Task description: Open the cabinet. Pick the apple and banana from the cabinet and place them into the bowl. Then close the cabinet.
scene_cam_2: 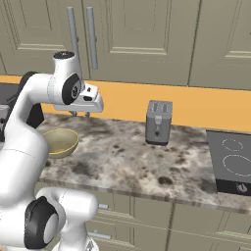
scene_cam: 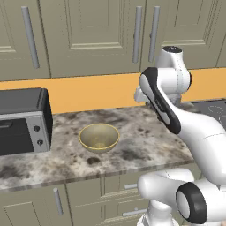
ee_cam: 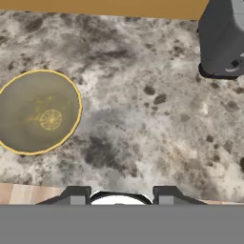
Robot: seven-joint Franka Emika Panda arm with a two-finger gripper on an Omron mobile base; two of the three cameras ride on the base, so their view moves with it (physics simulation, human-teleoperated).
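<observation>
The two-finger tool (scene_cam_2: 80,114) hangs fingers-down above the speckled grey stone bench (scene_cam_2: 137,162), its dark tips slightly apart with nothing between them. Beside it, toward the black toaster oven (scene_cam: 22,121), the round dull-yellow bowl (scene_cam: 99,137) sits upright on the bench, mouth up. A grey upright toaster (scene_cam_2: 159,122) stands on the other side. Above, the olive-beige panelled cabinet (scene_cam: 95,35) is shut, its long grey bar handles (scene_cam: 137,34) running vertically

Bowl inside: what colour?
Dull olive-khaki inside the bowl, clearest in the hand view.
</observation>
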